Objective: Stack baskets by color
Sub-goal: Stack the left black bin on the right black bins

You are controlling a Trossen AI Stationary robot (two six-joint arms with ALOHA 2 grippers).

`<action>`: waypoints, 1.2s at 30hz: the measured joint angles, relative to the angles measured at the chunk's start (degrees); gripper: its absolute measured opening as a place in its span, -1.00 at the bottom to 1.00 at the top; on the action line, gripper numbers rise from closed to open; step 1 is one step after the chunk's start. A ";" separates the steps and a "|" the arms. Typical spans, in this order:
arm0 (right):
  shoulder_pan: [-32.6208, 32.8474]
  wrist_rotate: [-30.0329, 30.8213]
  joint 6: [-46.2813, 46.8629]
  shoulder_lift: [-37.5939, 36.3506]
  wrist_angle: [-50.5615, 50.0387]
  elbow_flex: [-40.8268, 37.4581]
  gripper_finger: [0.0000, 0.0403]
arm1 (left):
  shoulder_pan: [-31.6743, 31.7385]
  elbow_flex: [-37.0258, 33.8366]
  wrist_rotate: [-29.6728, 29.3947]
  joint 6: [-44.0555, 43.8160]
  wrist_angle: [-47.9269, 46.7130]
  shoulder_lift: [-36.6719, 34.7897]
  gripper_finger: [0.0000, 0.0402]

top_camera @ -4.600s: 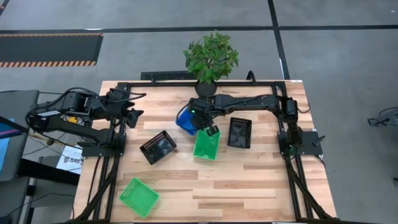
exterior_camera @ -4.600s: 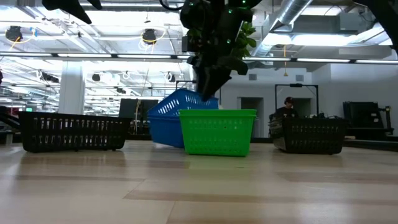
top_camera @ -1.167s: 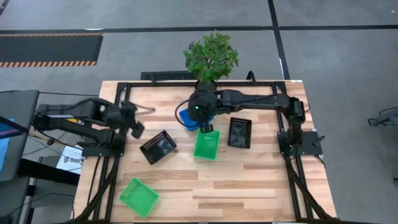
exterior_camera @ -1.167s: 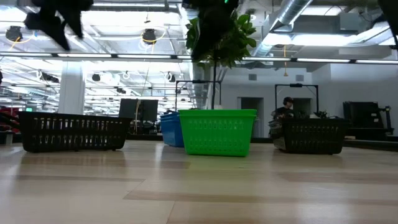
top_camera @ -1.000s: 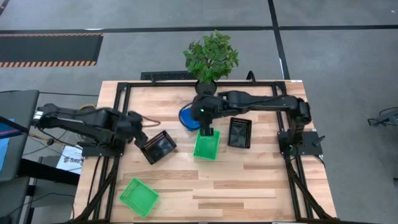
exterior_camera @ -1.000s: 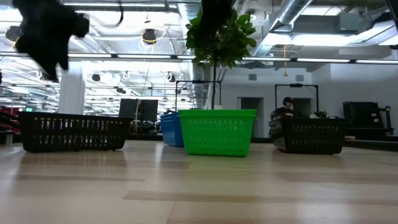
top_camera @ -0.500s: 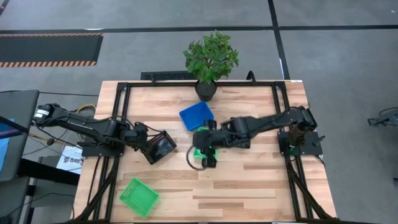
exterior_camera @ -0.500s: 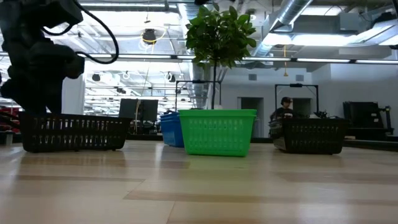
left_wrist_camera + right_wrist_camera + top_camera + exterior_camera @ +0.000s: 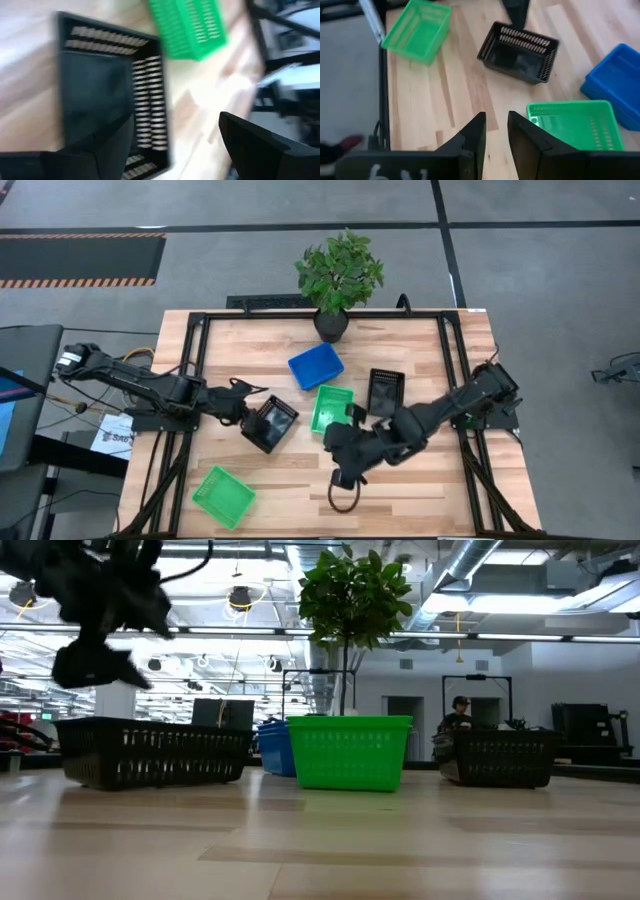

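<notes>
L gripper [image 9: 247, 406] sits at the left edge of a black basket [image 9: 272, 424] left of bench centre. Fingers spread wide; in the L wrist view one finger [image 9: 107, 145] is over the basket's inside, the other [image 9: 260, 150] outside its perforated wall. But they're in the air above the basket, clear of the wall. Low view shows this basket [image 9: 150, 753] low on the bench [image 9: 420, 490], looks flat or nearly so.

R gripper [image 9: 345, 465] hangs over bare wood near the front, right of centre, carrying nothing. Its fingers [image 9: 472, 137] stand a little apart w/ only a narrow gap.

Other baskets in view: green one [image 9: 331, 408] mid-bench, just right of the black one; blue one [image 9: 316, 366] behind it toward the plant [image 9: 340, 272]; second black one [image 9: 385, 392] right of the green; second green one [image 9: 223, 496] at the near-left corner, well apart from the rest. Can't tell from above if any of these is already a stack of several.

Step in hand, my read: L arm is backing away from the left black basket, which is to pair w/ the right black one. Next move needs the R gripper to come to the left black basket, lift it clear of the green basket between, then line up square over the other black one so it nests. R arm seems free to go for the left black basket.
</notes>
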 joint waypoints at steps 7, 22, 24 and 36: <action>3.44 7.32 8.86 1.30 2.19 0.11 -0.49 | -4.18 0.00 0.87 -2.30 8.00 2.41 0.40; -1.86 -0.14 2.51 14.94 20.90 0.21 -0.17 | -12.76 11.21 6.50 -1.00 -8.59 -3.01 0.40; -3.55 -1.52 -2.73 15.76 21.48 -0.01 -0.10 | -13.97 14.56 4.19 0.55 -14.83 -4.34 0.40; -12.88 -10.73 -32.06 17.86 23.98 0.28 -0.01 | -17.35 27.19 -11.38 2.81 -31.92 -6.83 0.40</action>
